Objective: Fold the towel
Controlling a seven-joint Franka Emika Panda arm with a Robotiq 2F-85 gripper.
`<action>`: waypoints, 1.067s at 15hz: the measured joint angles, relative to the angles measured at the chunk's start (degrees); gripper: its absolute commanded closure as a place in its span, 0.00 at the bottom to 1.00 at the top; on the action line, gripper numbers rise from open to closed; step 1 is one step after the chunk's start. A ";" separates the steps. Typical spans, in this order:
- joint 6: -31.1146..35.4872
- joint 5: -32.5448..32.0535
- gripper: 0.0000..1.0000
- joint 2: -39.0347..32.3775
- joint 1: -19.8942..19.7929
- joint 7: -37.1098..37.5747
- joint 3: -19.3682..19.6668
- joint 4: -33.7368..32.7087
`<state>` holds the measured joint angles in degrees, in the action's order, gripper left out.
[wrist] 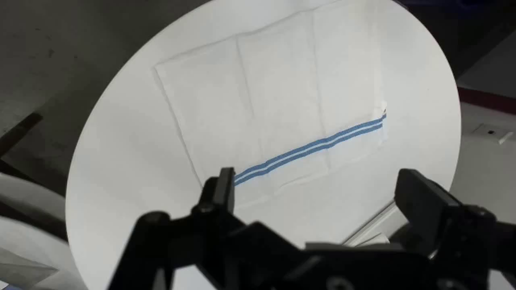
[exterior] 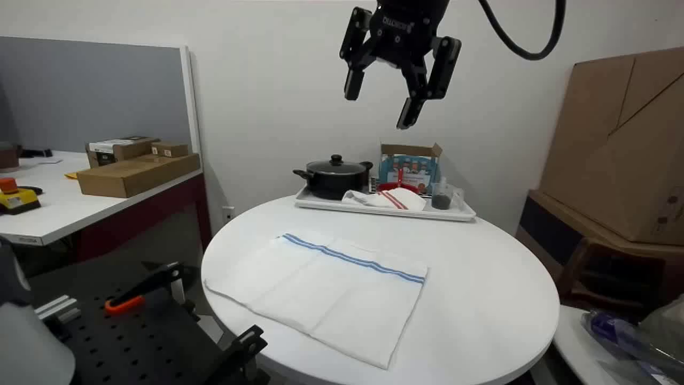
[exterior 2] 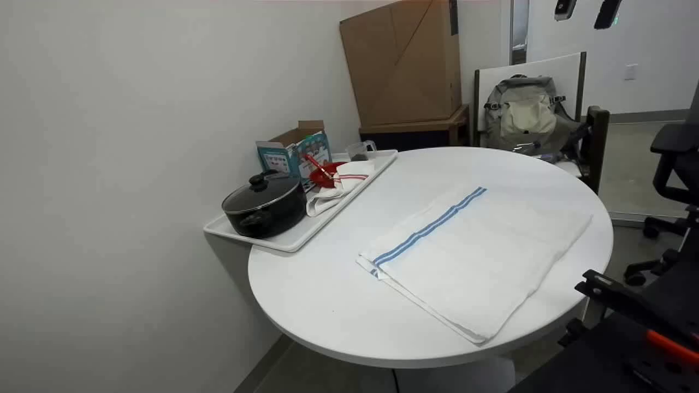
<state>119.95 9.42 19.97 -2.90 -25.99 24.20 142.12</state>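
Observation:
A white towel with a double blue stripe lies flat on the round white table in both exterior views, as the towel (exterior: 331, 291) and again (exterior 2: 475, 262). It is doubled over: a lower layer shows along one edge and at a striped corner in an exterior view. Crease lines run across it in the wrist view (wrist: 278, 92). My gripper (exterior: 381, 100) is open and empty, high above the table. Only its fingertips (exterior 2: 585, 13) show at the top of an exterior view. In the wrist view the open fingers (wrist: 318, 186) partly cover the towel's striped corner.
A white tray (exterior: 449, 214) at the table's wall side holds a black lidded pot (exterior: 335, 176), a red-striped cloth (exterior: 393, 199), a red bowl (exterior 2: 322, 176), a small box (exterior: 409, 168) and a clear cup (exterior: 442, 197). The round table (exterior: 497, 299) has a wall behind it.

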 measured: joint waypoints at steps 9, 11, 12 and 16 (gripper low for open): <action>11.20 -0.21 0.00 0.08 -2.50 0.69 -3.30 1.60; 19.35 -0.83 0.00 0.12 -3.08 1.11 -5.28 2.93; 23.39 -1.30 0.00 0.14 -3.08 1.18 -6.26 3.68; 41.14 -2.88 0.00 -0.54 -1.75 2.19 -10.92 7.23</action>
<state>161.09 6.54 19.43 -4.65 -23.81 13.28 149.35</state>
